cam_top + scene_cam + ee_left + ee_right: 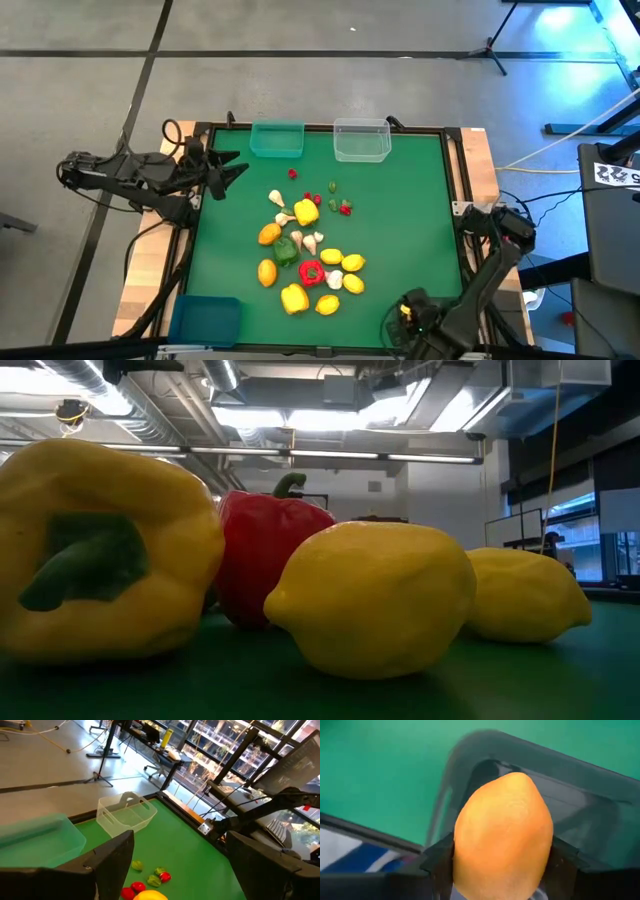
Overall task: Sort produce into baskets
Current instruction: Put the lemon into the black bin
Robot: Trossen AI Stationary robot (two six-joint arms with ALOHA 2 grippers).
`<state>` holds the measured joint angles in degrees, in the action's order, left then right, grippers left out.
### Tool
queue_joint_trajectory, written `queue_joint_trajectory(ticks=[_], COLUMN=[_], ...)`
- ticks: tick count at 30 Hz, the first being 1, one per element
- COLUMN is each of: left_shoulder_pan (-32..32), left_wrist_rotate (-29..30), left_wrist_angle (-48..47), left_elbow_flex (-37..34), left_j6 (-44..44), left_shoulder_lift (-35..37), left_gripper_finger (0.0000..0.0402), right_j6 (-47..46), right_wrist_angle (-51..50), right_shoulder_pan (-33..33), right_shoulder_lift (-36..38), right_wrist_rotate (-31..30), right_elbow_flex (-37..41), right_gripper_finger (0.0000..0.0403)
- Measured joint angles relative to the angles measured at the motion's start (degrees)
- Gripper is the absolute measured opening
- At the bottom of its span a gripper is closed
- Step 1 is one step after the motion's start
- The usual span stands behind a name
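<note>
The green table [400,220] carries the teal basket [277,139] and clear basket [361,141] at twelve o'clock, the blue basket [205,318] at seven. The produce pile [305,255] sits near centre. At five o'clock the right gripper [502,865] clamps an orange lemon [503,835] above the dark grey basket [580,795]. At nine o'clock the left gripper [235,171] hovers, fingers wide apart, empty.

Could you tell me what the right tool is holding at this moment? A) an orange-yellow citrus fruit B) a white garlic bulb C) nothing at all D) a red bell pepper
A: the right wrist view shows an orange-yellow citrus fruit clamped between the right tool's dark fingers, above the dark grey bin.
</note>
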<state>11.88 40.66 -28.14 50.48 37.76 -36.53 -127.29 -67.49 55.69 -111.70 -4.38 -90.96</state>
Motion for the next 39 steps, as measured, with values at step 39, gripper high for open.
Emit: queue_joint_trajectory(ticks=[39], left_shoulder_pan=[0.02], left_wrist_rotate=[-7.16], left_wrist_angle=[-3.17], left_elbow_flex=[-0.02], left_j6=[-0.02], left_shoulder_lift=[0.0], left_gripper_finger=[0.0308], right_j6=[65.27], right_wrist_angle=[-4.17], right_shoulder_pan=[-25.89], right_shoulder_lift=[9.88], right_wrist_rotate=[-17.79], right_elbow_flex=[-10.86], right_gripper_finger=[0.0326])
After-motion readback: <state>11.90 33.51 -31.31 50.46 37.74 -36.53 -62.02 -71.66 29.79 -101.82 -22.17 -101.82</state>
